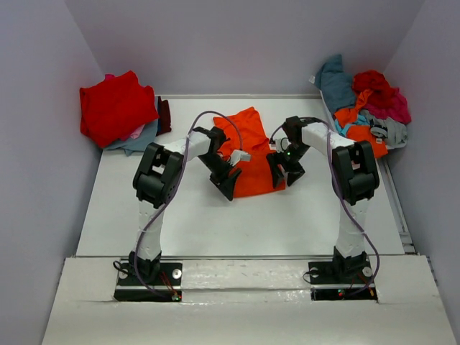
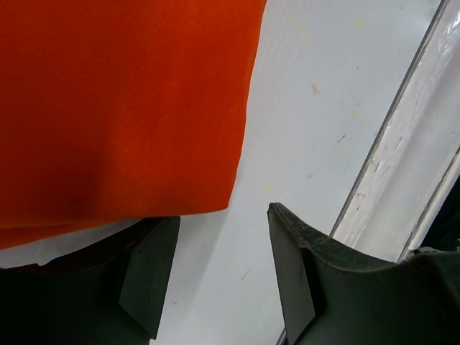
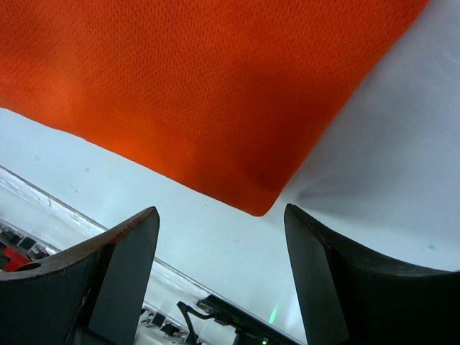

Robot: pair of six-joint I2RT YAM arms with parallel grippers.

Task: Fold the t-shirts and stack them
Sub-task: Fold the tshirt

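1. Orange short-sleeved cloth t-shirt lies flat in the middle of the white desk, its long axis running near to far and leaning slightly left; the collar end is unclear.
2. Left pincer is part open and empty at the shirt's near left corner.
3. Right pincer, spread wider, holds nothing at the near right corner.
4. Folded red t-shirt tops a stack far left; a jumbled heap of coloured shirts sits far right.
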